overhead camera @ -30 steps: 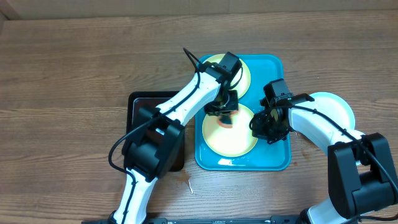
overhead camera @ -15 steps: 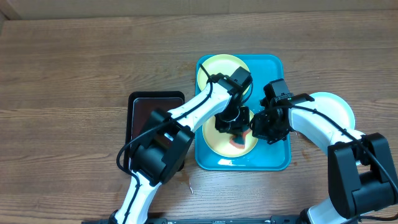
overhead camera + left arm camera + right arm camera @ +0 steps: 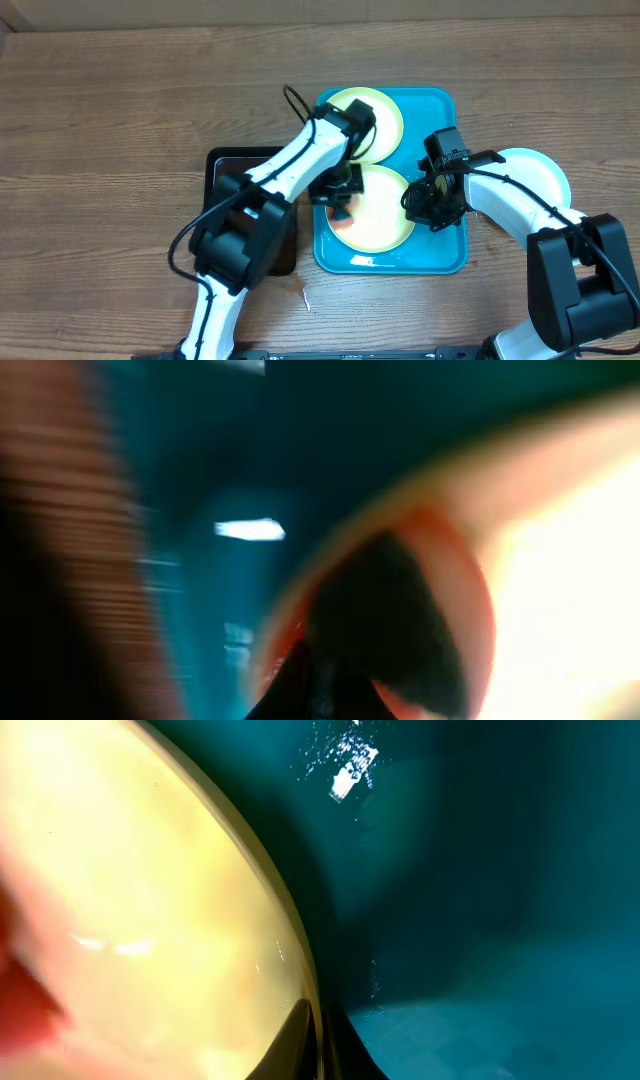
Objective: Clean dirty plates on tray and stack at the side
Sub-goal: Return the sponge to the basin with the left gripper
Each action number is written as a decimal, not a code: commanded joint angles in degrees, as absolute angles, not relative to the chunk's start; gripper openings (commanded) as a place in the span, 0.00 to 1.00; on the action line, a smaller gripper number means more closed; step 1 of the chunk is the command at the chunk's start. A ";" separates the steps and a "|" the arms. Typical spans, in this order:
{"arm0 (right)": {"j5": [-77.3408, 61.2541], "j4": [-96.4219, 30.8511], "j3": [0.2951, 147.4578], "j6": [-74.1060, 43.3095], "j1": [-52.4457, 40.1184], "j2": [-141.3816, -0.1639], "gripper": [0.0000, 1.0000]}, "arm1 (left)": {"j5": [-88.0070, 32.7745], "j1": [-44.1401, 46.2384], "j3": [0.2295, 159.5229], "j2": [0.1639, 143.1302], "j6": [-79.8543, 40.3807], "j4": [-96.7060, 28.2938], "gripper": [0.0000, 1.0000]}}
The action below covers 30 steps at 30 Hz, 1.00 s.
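Observation:
The turquoise tray holds two pale yellow-green plates, one at the back and one at the front. My left gripper is shut on an orange sponge at the front plate's left edge. The left wrist view is blurred and shows the sponge around my fingers. My right gripper is shut on the front plate's right rim. The right wrist view shows its fingers pinching that rim, with the plate on the tray. A pale blue-white plate lies on the table, right of the tray.
A dark brown-black tray lies left of the turquoise tray, mostly under my left arm. My right arm reaches over the blue-white plate. The wooden table surrounds both trays.
My left gripper has swept the sponge from the front plate's right part across to its left edge. My right gripper has stayed on the rim.

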State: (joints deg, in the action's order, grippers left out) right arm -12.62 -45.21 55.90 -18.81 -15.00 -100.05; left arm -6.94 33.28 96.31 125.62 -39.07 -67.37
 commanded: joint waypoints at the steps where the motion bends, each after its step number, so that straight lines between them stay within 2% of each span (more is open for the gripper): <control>1: -9.72 -45.71 55.53 -17.96 -15.03 -101.41 0.04 | 2.85 32.16 95.53 118.30 -40.51 -67.44 0.04; 9: -9.72 -46.19 55.53 -17.93 -15.03 -101.41 0.04 | -3.99 30.20 95.53 102.69 -36.34 -68.97 0.04; 13: -9.72 -46.37 55.53 -17.93 -15.03 -101.41 0.04 | 2.28 26.37 95.53 96.47 -35.75 -73.32 0.04; 18: -9.72 -46.30 55.53 -17.93 -15.03 -101.41 0.04 | 11.20 20.86 93.65 95.83 -35.73 -78.26 0.04; 29: -8.34 -47.46 55.53 -17.98 -15.03 -101.41 0.04 | 7.35 15.73 65.67 96.66 -35.14 -59.11 0.04; 30: -7.55 -47.68 55.55 -17.98 -15.03 -101.38 0.04 | 7.11 15.70 64.86 96.64 -34.63 -57.80 0.08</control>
State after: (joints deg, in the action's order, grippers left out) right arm -12.34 -46.63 56.03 -18.74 -15.00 -100.05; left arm 8.29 16.10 66.43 97.38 -36.53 -60.03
